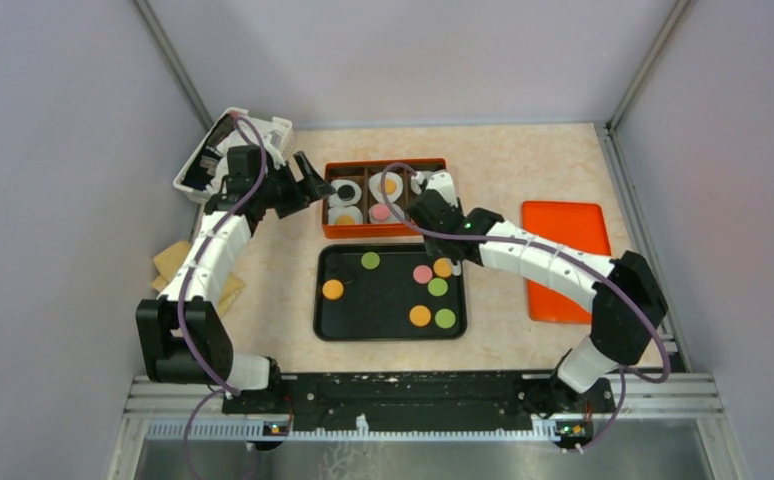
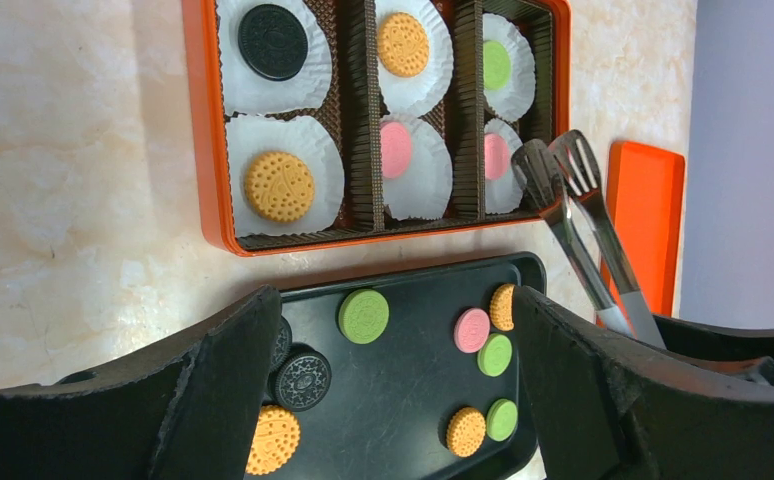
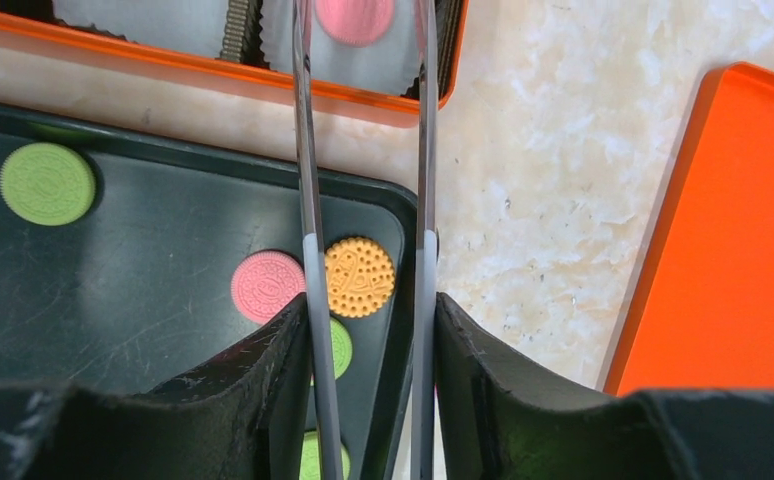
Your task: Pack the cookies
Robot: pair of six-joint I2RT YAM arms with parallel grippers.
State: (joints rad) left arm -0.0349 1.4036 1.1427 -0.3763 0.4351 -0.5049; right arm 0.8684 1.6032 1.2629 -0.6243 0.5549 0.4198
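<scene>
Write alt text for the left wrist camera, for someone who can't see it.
An orange box holds six cookies on white liners: black, two orange, two pink, one green. At its right edge are metal tongs; below, a black tray of loose cookies, framed by the open left gripper.

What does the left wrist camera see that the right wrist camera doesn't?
Only the left wrist view shows most of the orange box, with a packed black cookie in it, and a loose black cookie on the black tray. Only the right wrist view shows the right gripper squeezing the tongs by their handles. Both views show the tongs, the tray, the orange lid, and a pink cookie touching an orange cookie.
</scene>
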